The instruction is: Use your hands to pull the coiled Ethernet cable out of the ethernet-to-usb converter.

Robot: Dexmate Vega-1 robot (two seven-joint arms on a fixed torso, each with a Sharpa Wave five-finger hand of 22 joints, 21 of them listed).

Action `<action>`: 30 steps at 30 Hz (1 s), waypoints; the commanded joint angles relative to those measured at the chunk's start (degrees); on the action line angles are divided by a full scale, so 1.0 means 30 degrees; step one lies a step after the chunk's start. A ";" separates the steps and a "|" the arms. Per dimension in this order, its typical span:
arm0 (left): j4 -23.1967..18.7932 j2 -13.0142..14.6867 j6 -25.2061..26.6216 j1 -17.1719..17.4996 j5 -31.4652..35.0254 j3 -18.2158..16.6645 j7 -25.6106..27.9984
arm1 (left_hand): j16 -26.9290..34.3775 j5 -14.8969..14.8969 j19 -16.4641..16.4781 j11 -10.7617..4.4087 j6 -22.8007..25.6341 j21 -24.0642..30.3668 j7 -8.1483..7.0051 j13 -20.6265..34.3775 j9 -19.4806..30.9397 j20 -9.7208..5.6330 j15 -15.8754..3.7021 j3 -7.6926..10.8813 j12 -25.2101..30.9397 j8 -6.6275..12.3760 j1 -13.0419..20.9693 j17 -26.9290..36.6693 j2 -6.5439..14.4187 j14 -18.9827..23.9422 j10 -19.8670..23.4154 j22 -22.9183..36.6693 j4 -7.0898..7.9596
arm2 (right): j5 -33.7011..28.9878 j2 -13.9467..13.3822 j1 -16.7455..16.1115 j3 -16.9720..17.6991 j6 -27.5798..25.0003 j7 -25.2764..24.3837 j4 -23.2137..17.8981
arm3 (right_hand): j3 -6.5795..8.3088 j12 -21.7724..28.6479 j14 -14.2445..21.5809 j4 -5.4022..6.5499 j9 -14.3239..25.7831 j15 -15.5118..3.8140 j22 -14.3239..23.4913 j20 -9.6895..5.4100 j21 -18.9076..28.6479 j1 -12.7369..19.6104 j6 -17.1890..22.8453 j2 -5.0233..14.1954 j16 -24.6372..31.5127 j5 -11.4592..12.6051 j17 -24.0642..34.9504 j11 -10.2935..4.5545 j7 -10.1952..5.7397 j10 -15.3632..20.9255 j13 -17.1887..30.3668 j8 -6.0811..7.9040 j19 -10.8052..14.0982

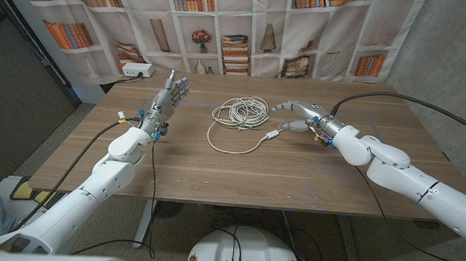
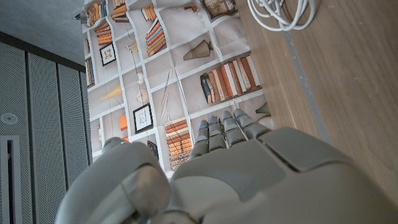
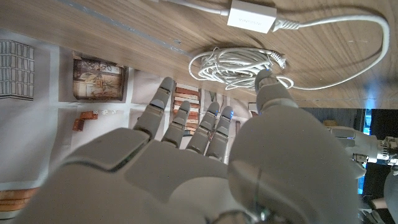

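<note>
Both arms come in low from the near edge of the wooden table (image 1: 310, 178), and neither hand has anything in it yet. Left hand (image 1: 165, 103) is up off the wood on the left side with its fingers apart and holding nothing, well away from the action. Right hand (image 1: 304, 114) is also loose and holding nothing, fingers stretched toward the middle, fingertips near the coiled Ethernet cable (image 1: 242, 111) but not on it as far as I can tell. That white coil sits around the centre of the table, and a loop of it swings forward and round to the little white converter (image 1: 272, 135), which lies just in front of the right hand's fingers; from the right wrist camera you can see the converter (image 3: 251, 15) with the cable going in one end. If I were driving this, I'd pin or pinch the converter body with the right hand since it's already next to it, then bring the left across to grab the cable right at the plug, not the coil. Pull straight along the plug's line. Yank the coil and it'll probably just drag everything across the table.
</note>
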 commanded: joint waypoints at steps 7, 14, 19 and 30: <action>-0.0606 -0.0341 -0.0694 0.1164 -0.0423 -0.0550 0.0594 | 0.0137 0.0137 0.0146 -0.0113 0.0537 0.0056 -0.0022 0.0113 0.0115 0.0101 -0.0155 -0.0186 0.0172 0.0116 0.0195 0.0050 0.0052 0.0426 0.0460 0.0056 0.0066 | -0.2869 0.0287 0.1651 -0.1582 0.3161 -0.1199 0.3083 | -0.0125 -0.0001 0.1097 0.0100 0.0089 -0.1127 0.0056 -0.0582 0.0308 0.0478 0.0943 -0.0125 0.0185 0.0484 0.0058 0.0001 0.0009 0.0534 0.0035 0.0421 0.1211; -0.0768 -0.0317 -0.0622 0.1313 -0.0490 -0.0581 0.0593 | 0.0114 0.0134 0.0158 -0.0142 0.0616 0.0050 0.0016 0.0117 0.0117 0.0093 -0.0167 -0.0212 0.0165 0.0108 0.0199 0.0050 0.0066 0.0463 0.0543 0.0055 0.0072 | -0.3375 0.0602 0.2140 -0.2015 0.3496 -0.0957 0.3772 | -0.0255 0.0030 0.1512 0.0152 0.0094 -0.1357 0.0064 -0.0746 0.0322 0.0507 0.1375 -0.0249 0.0217 0.0670 0.0069 -0.0003 0.0008 0.0793 0.0041 0.0547 0.1515; -0.0782 -0.0358 -0.0699 0.1325 -0.0490 -0.0610 0.0586 | 0.0084 0.0133 0.0163 -0.0184 0.0624 0.0043 0.0002 0.0120 0.0119 0.0094 -0.0140 -0.0235 0.0141 0.0078 0.0201 0.0050 0.0078 0.0465 0.0566 0.0054 0.0078 | -0.3399 0.0704 0.2506 -0.2199 0.3288 0.0040 0.3715 | -0.0304 0.0051 0.1622 0.0176 0.0093 -0.1442 0.0066 -0.0780 0.0285 0.0510 0.1483 -0.0284 0.0216 0.0734 0.0074 -0.0005 0.0006 0.0920 0.0046 0.0574 0.1514; -0.0971 -0.0299 -0.0748 0.1615 -0.0713 -0.0816 0.0548 | 0.0048 0.0131 0.0135 -0.0184 0.0656 0.0017 -0.0001 0.0124 0.0122 0.0113 -0.0171 -0.0274 0.0104 0.0039 0.0200 0.0052 0.0097 0.0488 0.0604 0.0053 0.0090 | -0.3318 0.0640 0.3269 -0.2461 0.3174 0.2340 0.3375 | -0.0343 0.0162 0.2083 0.0256 0.0088 -0.1763 0.0079 -0.0687 0.0141 0.0603 0.1801 -0.0184 0.0241 0.0930 0.0079 -0.0017 0.0004 0.1535 0.0064 0.0645 0.1453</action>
